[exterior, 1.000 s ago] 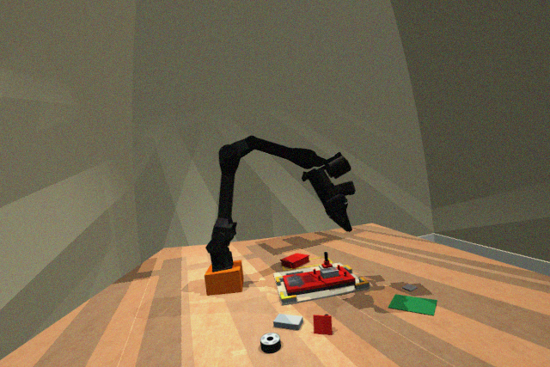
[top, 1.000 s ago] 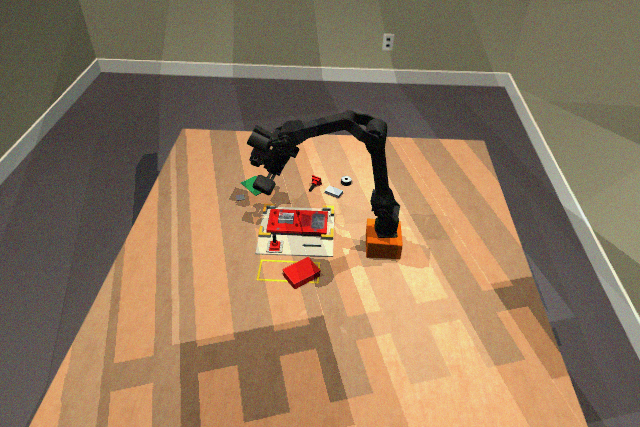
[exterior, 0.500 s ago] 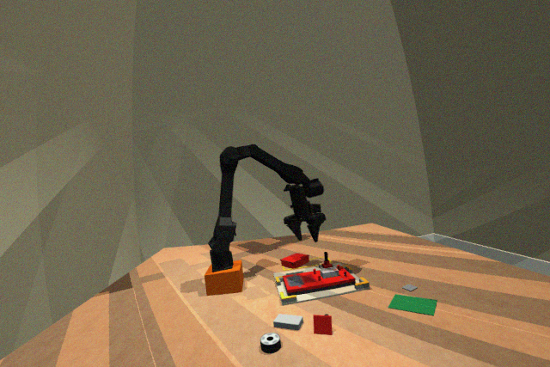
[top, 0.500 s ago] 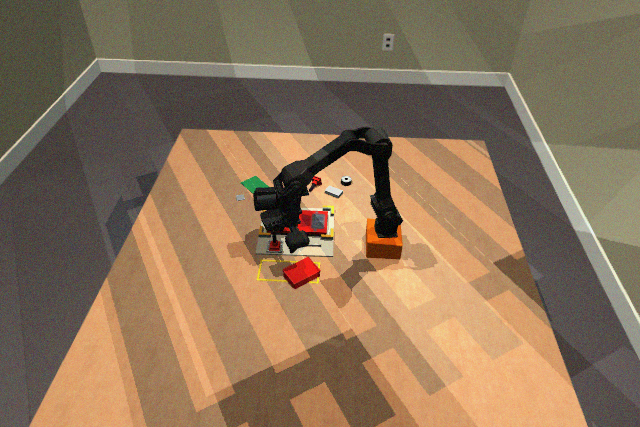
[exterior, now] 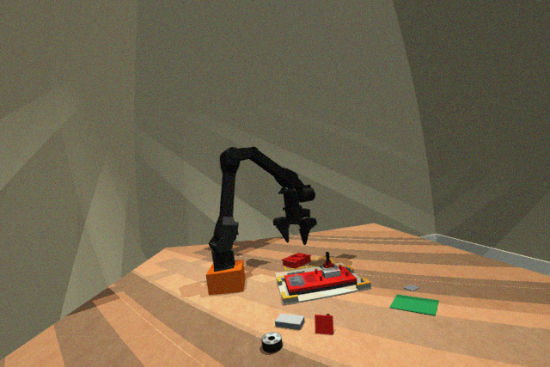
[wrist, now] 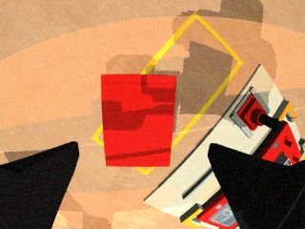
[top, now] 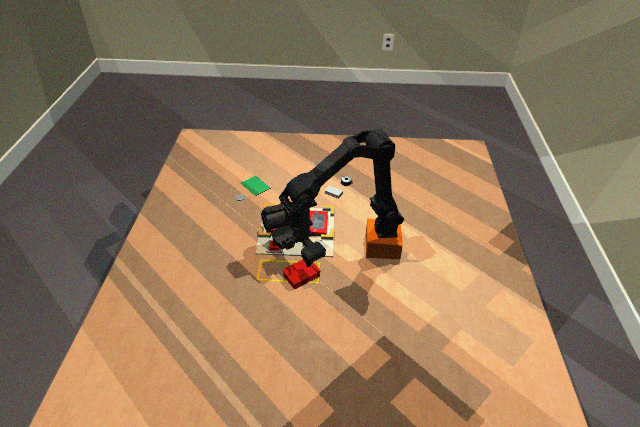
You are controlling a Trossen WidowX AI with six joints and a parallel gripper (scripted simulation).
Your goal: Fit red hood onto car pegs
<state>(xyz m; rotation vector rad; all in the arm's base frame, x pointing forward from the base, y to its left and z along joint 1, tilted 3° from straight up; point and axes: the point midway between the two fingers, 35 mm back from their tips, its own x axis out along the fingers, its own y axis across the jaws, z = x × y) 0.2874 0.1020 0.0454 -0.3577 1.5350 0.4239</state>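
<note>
The red hood lies roof up on the table, askew across the yellow outline. My gripper is open and empty. It points down above the hood, which shows between and beyond the fingertips in the wrist view. The red chassis sits in the pale jig, with the grey engine block and upright pegs on its deck. The arm hides part of the chassis in the top view. The hood's corner holes cannot be made out.
A red piece with an upright black stem stands on the jig's plate beside the chassis. A green plate, a grey block, a wheel and a red piece lie across the jig from the hood.
</note>
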